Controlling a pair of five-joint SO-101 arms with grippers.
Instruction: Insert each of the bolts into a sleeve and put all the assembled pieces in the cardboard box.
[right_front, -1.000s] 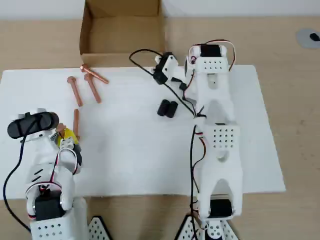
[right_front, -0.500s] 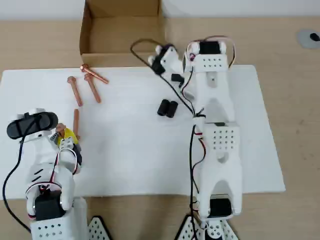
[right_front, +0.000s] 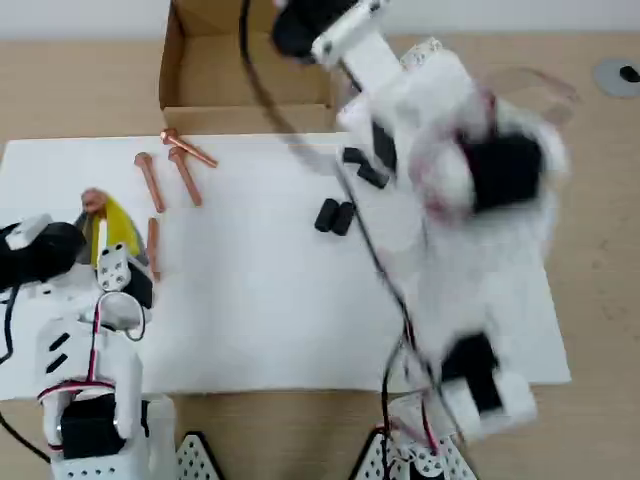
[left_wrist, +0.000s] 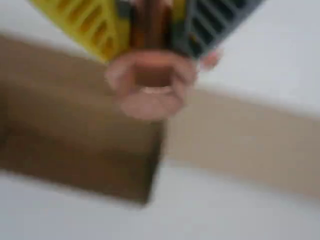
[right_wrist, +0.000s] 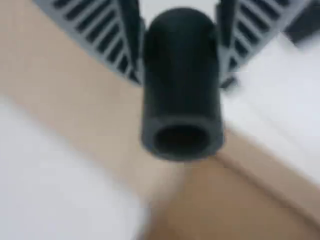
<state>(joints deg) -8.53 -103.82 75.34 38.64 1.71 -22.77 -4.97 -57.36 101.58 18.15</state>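
The table I work at, with what lies on it
My tan table (right_front: 600, 200) carries a white sheet (right_front: 260, 300) across its middle and an open cardboard box (right_front: 170, 60) at upper centre-left, at the sheet's top edge. Three copper bolts (right_front: 185, 175) lie close together on the sheet's upper left, a fourth bolt (right_front: 152, 247) just below them. Two black sleeves (right_front: 335, 217) lie side by side near centre. A grey disc (right_front: 612, 75) sits far upper right.

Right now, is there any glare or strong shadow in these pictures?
High view: even light, no hard shadows on the white sheet; the cardboard box looks darker along its left inner wall. Left wrist view: the bolt catches pale light on its head. Right wrist view: the sleeve has a faint sheen, its bore dark.
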